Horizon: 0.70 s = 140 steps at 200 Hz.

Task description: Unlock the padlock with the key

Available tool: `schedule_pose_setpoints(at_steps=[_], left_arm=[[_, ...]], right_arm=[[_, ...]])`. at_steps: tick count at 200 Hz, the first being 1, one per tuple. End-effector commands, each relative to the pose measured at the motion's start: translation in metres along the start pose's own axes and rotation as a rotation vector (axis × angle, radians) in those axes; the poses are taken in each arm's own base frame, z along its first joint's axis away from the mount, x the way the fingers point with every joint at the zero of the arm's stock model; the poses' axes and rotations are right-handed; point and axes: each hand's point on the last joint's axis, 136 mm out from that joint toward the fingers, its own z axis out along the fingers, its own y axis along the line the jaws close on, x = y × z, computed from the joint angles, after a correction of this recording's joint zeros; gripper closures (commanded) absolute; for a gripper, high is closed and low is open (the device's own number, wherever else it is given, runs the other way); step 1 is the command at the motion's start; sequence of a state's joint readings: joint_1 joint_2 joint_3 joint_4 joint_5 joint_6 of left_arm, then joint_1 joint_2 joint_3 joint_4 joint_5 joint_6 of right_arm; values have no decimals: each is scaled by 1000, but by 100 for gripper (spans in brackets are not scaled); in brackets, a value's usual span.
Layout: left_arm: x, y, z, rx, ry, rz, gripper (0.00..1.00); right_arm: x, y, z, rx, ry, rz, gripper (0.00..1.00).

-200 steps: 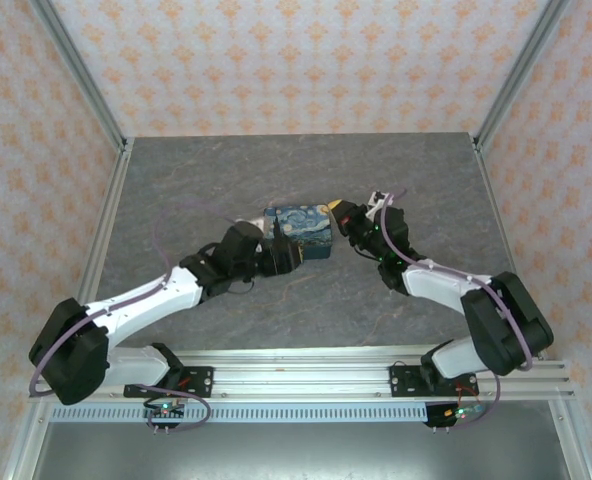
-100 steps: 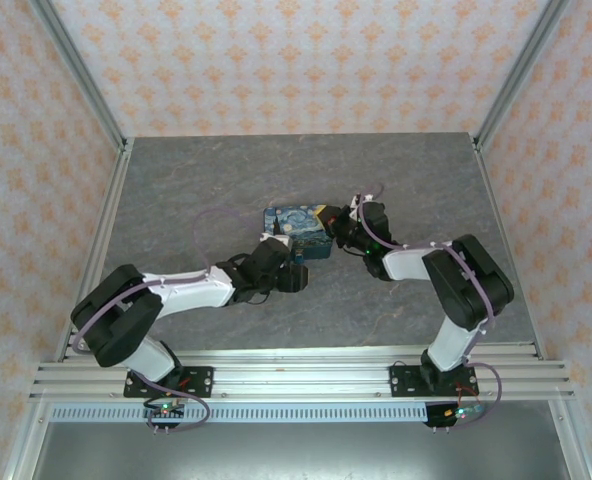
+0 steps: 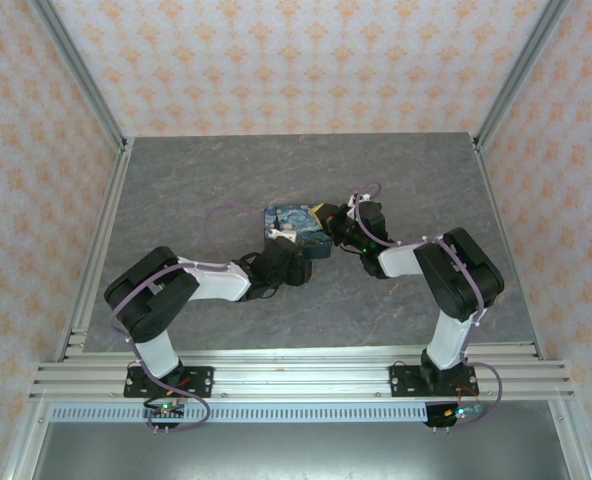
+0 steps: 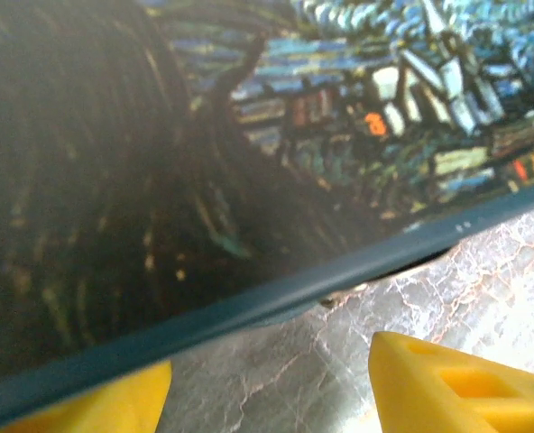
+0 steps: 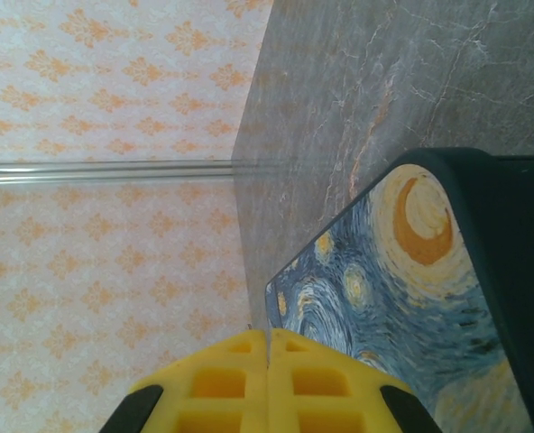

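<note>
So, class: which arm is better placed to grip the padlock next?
Left, probably: the left gripper stands open at the near edge of the box, while the right gripper is shut beside it.

This looks like a robotics lab test cell, not a home; a grey stone-look tabletop (image 3: 176,180) is boxed in left, far and right by panels of peach patterned wallpaper (image 3: 296,60); bare aluminium posts (image 3: 80,70) rise at the far corners; a left arm (image 3: 211,283) and right arm (image 3: 456,280) are bolted to a slotted metal rail (image 3: 296,380) along the near edge.
</note>
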<state>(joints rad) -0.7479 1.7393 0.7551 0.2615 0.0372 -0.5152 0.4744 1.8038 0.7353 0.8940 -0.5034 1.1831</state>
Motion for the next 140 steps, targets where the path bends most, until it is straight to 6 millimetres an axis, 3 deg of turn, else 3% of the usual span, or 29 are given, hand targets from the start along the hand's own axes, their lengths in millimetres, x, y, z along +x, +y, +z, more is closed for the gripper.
schedule_pose_setpoints(at_steps=[1,140], left_arm=[[-24,2,8,-21,-85,14,39],[-46,-34,24,177,-158,-172,42]], right_arm=[[-3,16,6,-61,1,-5,100],[-1,-9,7,0,1,3,100]])
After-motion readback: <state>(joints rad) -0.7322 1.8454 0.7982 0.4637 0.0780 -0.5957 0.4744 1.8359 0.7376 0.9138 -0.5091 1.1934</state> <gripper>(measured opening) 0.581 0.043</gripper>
